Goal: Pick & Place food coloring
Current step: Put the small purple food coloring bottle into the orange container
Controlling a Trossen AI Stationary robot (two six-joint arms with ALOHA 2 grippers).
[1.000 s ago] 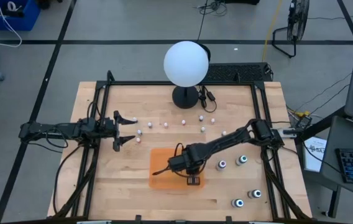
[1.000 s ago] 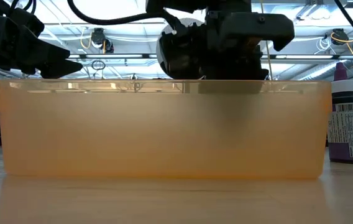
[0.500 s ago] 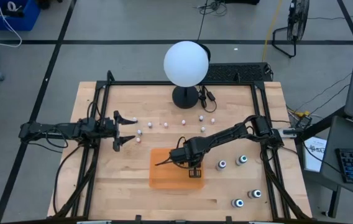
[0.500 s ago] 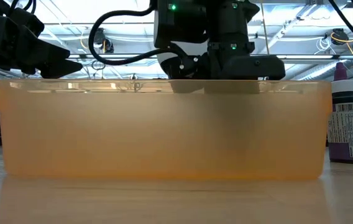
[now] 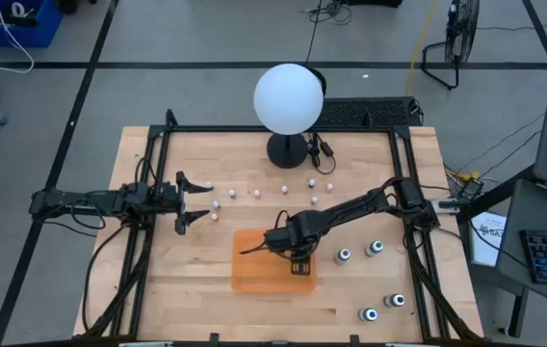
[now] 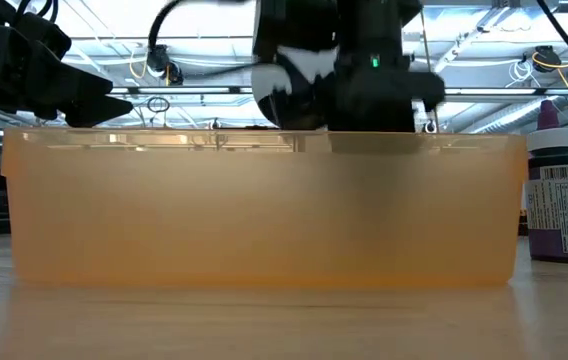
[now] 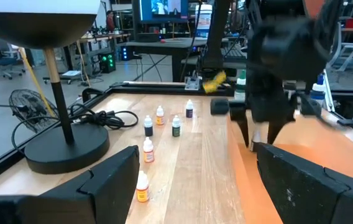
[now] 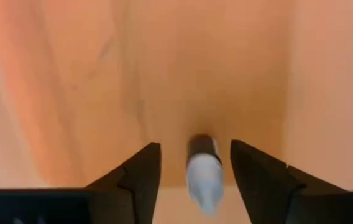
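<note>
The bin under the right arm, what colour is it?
Translucent orange bin, clearest in the low view.

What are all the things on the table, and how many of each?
small bottles: about nine, whitish, scattered on the wood between the lamp and the orange bin
small bottle: one, whitish with a dark end, standing in the orange bin
bigger bottles: four, dark with white-ringed tops, right of the bin
orange bin: one, see-through orange, middle front
lamp: one, white globe on a black base, at the back
table: one, light wood
left gripper: open, at the left, near the small bottles
right gripper: open, over the bin, astride the bottle
</note>
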